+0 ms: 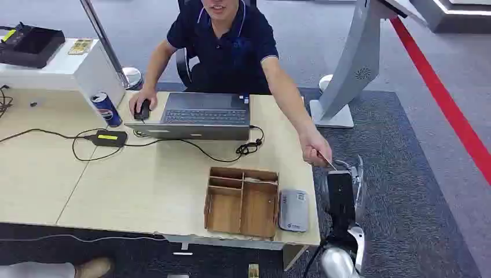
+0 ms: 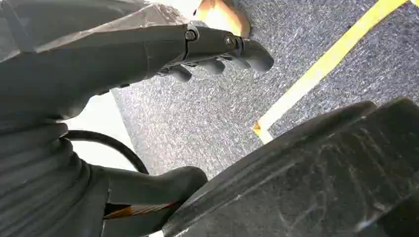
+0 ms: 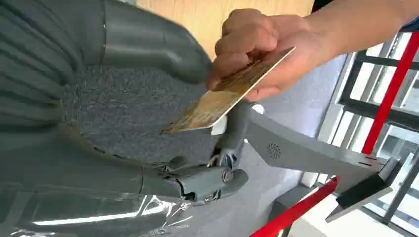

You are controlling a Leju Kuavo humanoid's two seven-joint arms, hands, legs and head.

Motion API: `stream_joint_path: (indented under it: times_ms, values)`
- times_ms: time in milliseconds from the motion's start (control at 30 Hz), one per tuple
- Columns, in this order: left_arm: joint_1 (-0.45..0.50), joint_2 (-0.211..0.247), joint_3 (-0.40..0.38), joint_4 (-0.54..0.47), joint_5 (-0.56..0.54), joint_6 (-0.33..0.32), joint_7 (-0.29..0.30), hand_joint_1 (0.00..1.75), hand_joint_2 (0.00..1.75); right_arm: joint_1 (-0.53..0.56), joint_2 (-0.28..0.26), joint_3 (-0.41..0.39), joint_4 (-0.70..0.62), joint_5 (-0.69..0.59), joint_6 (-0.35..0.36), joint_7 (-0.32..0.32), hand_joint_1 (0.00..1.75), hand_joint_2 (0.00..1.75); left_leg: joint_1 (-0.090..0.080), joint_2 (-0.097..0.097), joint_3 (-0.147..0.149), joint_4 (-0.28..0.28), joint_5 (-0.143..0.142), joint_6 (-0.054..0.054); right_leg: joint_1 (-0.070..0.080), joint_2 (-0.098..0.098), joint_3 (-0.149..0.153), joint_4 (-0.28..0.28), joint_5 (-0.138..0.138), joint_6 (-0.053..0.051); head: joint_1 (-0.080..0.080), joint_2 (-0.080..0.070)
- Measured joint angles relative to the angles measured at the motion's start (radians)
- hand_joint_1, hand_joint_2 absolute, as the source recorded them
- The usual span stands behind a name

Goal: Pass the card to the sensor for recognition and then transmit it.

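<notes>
- The thin, flat, gold-toned plastic card point(image 3: 225, 96) is pinched at one end in a person's hand point(image 3: 264, 54). Its free end reaches into the space between the thumb and fingers of the robot's right hand point(image 3: 197, 143), beside the right edge of the counter point(image 1: 145, 185).
- Whether the card already touches the robot's fingers cannot be told. The right hand reads as spread apart and holding nothing.
- By my judgement the card is very light, stiff but slightly springy, with smooth, slippery faces. A pinch across the two flat faces near the free end, thumb on one side and fingers on the other, would suit it. Gripping the narrow edges would let it twist or slip out.
- The small grey rounded-rectangle card sensor point(image 1: 293, 210) lies flat on the counter, just beside a shallow brown wooden tray point(image 1: 242, 200) with dividers. The sensor looks like hard, smooth plastic.
- The counter is pale matt wood laminate. A grey metal-bodied laptop point(image 1: 200, 116), a blue drink can point(image 1: 107, 109) and black cables also sit on it.
- The left hand point(image 2: 217, 54) hangs over speckled grey carpet point(image 2: 197, 123) crossed by a yellow tape line. Its dark fingers are loosely curled, with nothing between them.
</notes>
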Motion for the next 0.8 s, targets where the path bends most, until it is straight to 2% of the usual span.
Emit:
stream_joint_path:
  times_ms: [800]
  values:
    - [0.0,0.0,-0.001,0.0,0.0,0.0,0.0,0.0,1.75,0.004,-0.005,0.014,-0.003,0.0,0.0,0.0,1.75,1.75,0.0,0.0,0.0,0.0,0.0,0.0,0.0,0.0,0.0,0.0,0.0,0.0,0.0,0.0]
